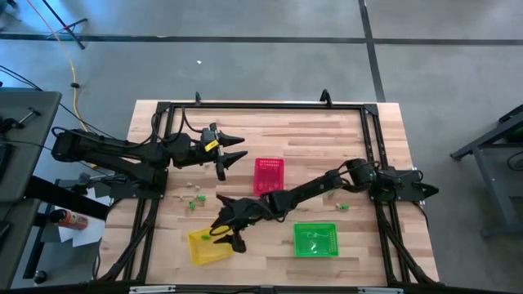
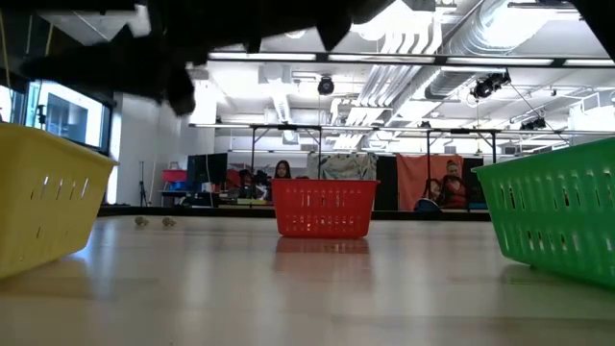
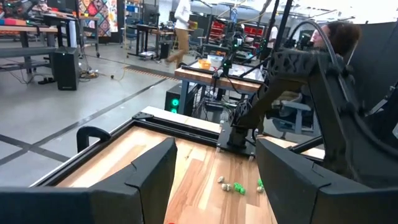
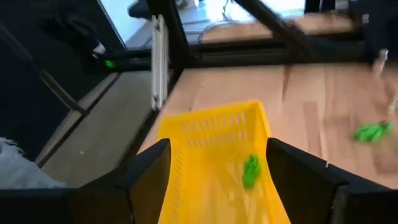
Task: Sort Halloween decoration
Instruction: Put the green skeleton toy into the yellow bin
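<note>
My right gripper (image 1: 225, 232) is open above the yellow mesh basket (image 1: 208, 247) at the near left; its fingers touch nothing. In the right wrist view (image 4: 217, 180) a green trinket (image 4: 250, 171) shows inside that basket (image 4: 211, 134). Another green trinket (image 4: 372, 131) lies on the table beside it. Several small pale and green trinkets (image 1: 196, 198) lie loose on the table left of the pink-red basket (image 1: 269, 175); they also show in the left wrist view (image 3: 230, 185). My left gripper (image 1: 241, 148) is open and empty above the table, left of the pink-red basket.
A green mesh basket (image 1: 315, 238) stands at the near right. A small green trinket (image 1: 342, 206) lies on the table near the right arm. A black frame (image 1: 261, 104) runs round the table's edges. People are in the room behind (image 2: 282, 170).
</note>
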Controlling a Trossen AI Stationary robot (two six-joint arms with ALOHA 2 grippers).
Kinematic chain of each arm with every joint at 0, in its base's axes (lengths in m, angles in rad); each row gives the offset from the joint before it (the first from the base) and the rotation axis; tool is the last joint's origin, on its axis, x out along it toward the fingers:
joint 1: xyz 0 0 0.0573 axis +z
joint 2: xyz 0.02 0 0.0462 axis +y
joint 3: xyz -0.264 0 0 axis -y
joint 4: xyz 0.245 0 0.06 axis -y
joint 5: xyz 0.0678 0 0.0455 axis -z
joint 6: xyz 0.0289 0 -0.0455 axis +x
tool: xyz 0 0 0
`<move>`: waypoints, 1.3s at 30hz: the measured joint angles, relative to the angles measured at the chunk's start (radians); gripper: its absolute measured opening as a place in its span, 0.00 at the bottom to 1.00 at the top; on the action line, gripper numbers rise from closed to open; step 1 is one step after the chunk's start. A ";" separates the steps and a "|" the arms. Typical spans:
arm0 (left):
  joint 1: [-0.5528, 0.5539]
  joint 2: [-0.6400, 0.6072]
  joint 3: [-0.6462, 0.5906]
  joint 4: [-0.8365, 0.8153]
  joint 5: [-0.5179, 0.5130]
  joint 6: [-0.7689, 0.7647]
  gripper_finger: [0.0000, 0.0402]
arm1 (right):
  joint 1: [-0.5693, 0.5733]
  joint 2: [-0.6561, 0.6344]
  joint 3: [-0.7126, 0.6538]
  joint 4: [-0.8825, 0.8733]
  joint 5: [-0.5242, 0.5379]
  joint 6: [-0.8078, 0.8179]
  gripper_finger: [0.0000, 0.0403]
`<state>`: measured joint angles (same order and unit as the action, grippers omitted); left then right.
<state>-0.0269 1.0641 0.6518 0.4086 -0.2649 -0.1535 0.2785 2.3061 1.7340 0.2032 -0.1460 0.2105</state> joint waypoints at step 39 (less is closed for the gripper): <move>0.000 0.000 0.000 0.007 0.007 0.016 0.53 | -0.213 -1.157 -0.929 0.129 0.185 -0.086 0.56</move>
<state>-0.0269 1.0641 0.6521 0.4160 -0.2581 -0.1375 0.0658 1.1492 0.8048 0.3322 0.0390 0.1241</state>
